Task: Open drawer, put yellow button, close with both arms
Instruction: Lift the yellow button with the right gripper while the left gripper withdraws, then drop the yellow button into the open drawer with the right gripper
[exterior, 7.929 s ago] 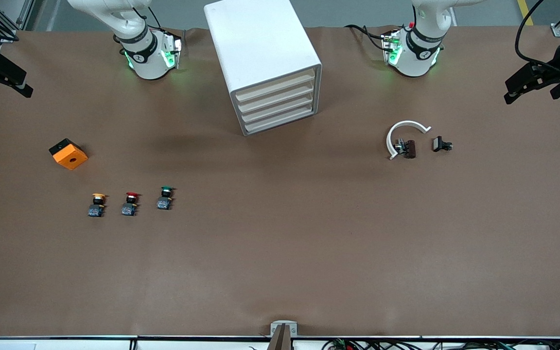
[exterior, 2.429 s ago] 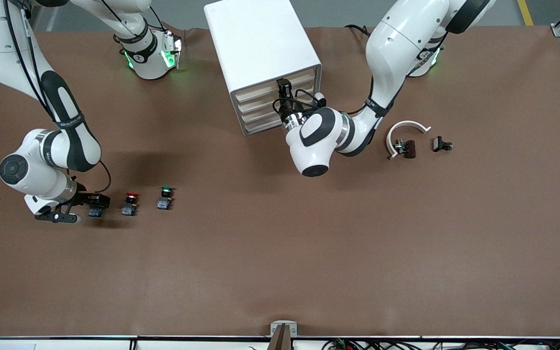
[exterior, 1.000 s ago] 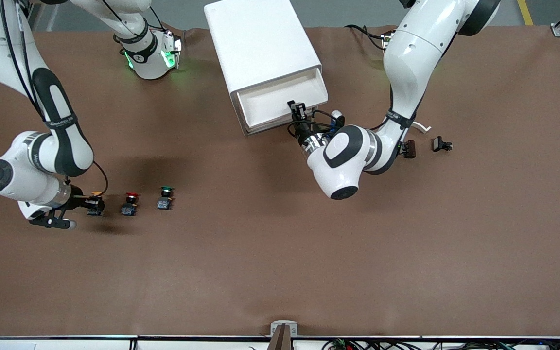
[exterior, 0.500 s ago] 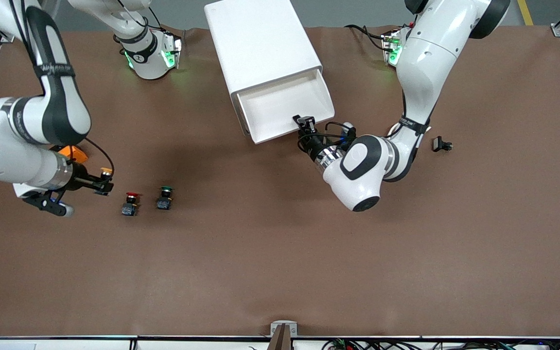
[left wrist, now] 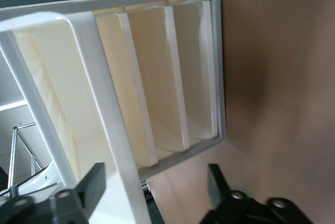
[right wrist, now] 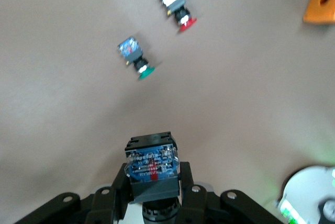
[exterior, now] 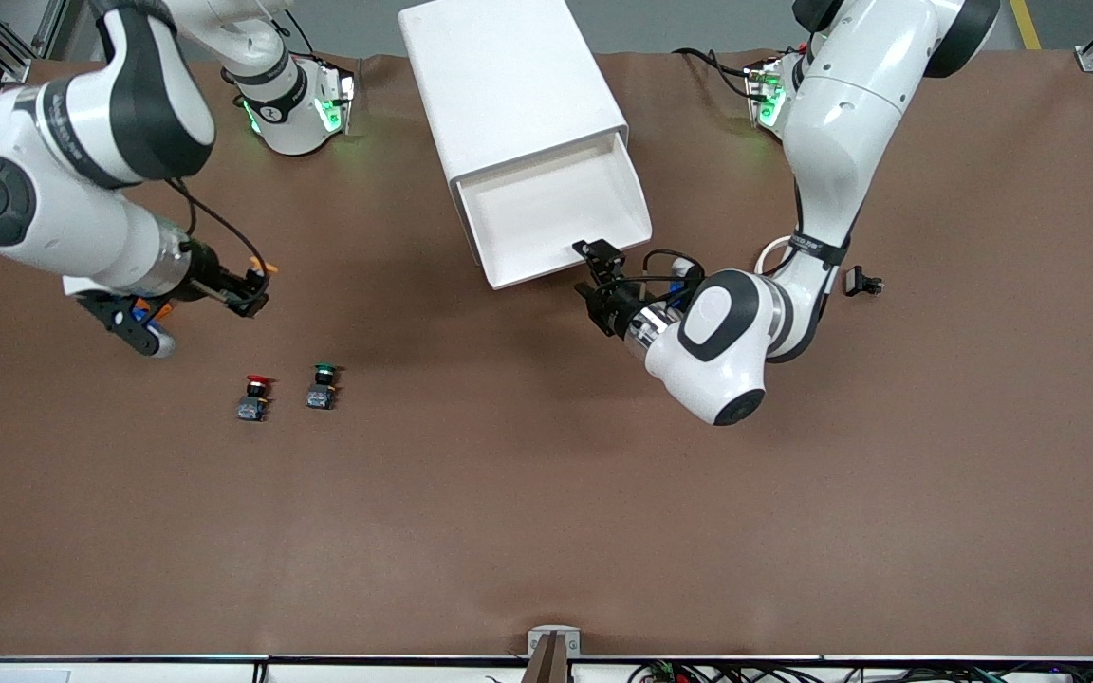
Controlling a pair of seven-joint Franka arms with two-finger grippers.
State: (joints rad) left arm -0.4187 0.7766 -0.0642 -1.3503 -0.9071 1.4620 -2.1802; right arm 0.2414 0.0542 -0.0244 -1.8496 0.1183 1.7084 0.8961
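Observation:
The drawer [exterior: 546, 204], uppermost in the white cabinet [exterior: 509, 85], stands pulled out and holds nothing. My left gripper [exterior: 601, 275] is open at the drawer's front lip. In the left wrist view that lip [left wrist: 110, 145] runs through the wide gap of the left gripper [left wrist: 156, 192] and touches neither of its fingers [left wrist: 94, 187]. My right gripper [exterior: 252, 289] is shut on the yellow button [exterior: 267, 272], up over the table toward the right arm's end. The right wrist view shows the button's blue-grey base [right wrist: 152, 164] clamped in the right gripper [right wrist: 152, 182].
A red-capped button [exterior: 255, 396] and a green-capped button [exterior: 322, 387] stand on the table; both show again, red button [right wrist: 178, 7] and green button [right wrist: 137, 59]. An orange block [right wrist: 320, 1] lies near the right arm. A white ring [exterior: 774, 256] and a black part [exterior: 861, 282] lie by the left arm.
The left gripper pulled the drawer farther out, then opened and let go of its front. The right gripper lifted the yellow button off the table and carried it toward the cabinet.

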